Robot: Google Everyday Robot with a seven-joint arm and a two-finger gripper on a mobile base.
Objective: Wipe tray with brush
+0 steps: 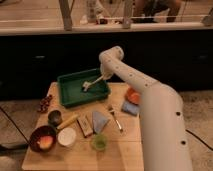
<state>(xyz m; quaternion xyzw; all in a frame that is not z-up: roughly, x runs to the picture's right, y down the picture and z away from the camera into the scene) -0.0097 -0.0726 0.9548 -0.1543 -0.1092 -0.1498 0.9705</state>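
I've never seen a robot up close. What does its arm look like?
The arm is thick, smooth and off-white, built of rounded tube-like segments with bulging joints and small dark dots. No cables show. The gripper, over the green tray, looks pale too.

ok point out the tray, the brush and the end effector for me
tray (70, 95), camera view, bare green floor left of the brush
brush (87, 85), camera view, pale head resting inside the tray
end effector (104, 76), camera view, where the brush handle meets the arm's tip
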